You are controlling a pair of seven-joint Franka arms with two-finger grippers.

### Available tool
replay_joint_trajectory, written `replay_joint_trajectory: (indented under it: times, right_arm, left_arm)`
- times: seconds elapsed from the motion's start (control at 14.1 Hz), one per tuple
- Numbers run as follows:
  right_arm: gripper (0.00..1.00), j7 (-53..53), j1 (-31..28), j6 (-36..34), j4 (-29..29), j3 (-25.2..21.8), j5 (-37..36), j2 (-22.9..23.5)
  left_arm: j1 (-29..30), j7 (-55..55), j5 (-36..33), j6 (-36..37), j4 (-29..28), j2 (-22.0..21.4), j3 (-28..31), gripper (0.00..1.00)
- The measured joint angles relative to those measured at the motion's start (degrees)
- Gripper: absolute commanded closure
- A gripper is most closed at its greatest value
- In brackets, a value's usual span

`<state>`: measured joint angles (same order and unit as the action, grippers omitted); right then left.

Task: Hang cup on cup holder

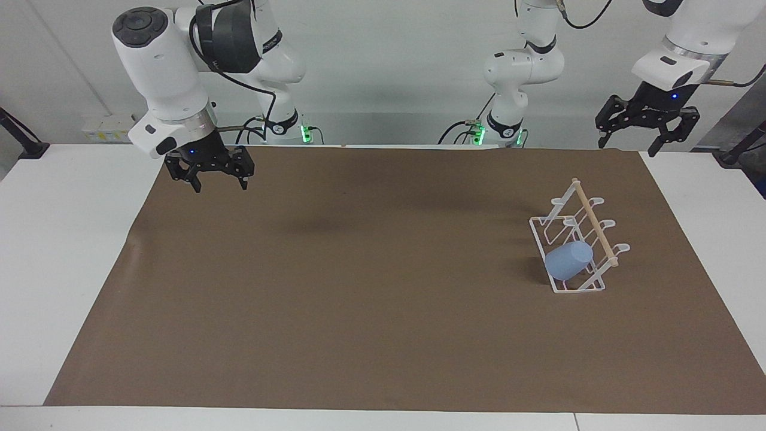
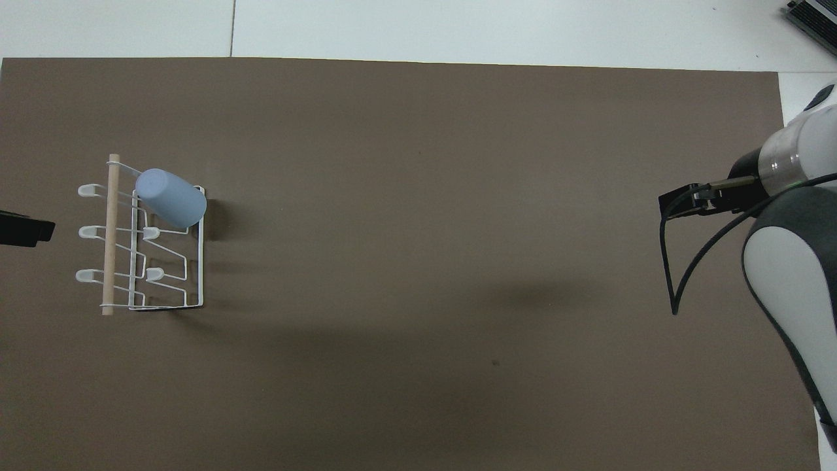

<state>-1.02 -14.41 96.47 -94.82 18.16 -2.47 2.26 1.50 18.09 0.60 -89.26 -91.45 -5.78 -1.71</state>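
Observation:
The light-blue cup (image 1: 568, 262) hangs mouth-down and tilted on a prong of the white wire cup holder (image 1: 589, 218), at the holder's end farthest from the robots. From overhead the cup (image 2: 171, 197) covers that corner of the cup holder (image 2: 110, 261), beside the wooden dowel. My left gripper (image 1: 627, 145) is raised and open with nothing in it, over the mat's edge toward the left arm's end of the table, well apart from the holder. Only its black tip (image 2: 23, 229) shows overhead. My right gripper (image 1: 219, 185) hangs open and empty over the mat near the middle of its edge at the right arm's end.
A brown mat (image 1: 359, 311) covers most of the white table (image 1: 60, 251). The holder stands on it toward the left arm's end. Overhead, the right arm (image 2: 785, 275) with its black cable overhangs the mat's edge.

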Motion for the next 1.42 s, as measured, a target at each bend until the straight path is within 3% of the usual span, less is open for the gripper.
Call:
replay_joint_trajectory:
  times: [0.28,0.64,1.07,1.42]
  right_arm:
    - [0.00,0.00,0.00,0.00,0.00,0.00,0.00,0.00]
    - [0.00,0.00,0.00,0.00,0.00,0.00,0.00,0.00]
    - [0.00,0.00,0.00,0.00,0.00,0.00,0.00,0.00]
    - [0.00,0.00,0.00,0.00,0.00,0.00,0.00,0.00]
  left_arm:
    - [-2.72,0.05,-0.04,0.92,1.93,1.67,2.67,0.00]
    - [-2.76,0.05,-0.04,3.25,8.66,6.46,2.74,0.00]
    - [-2.83,-0.15,-0.04,5.42,8.74,5.73,2.45,0.00]
    - [-2.76,-7.69,0.87,6.55,8.60,5.67,2.70,0.00]
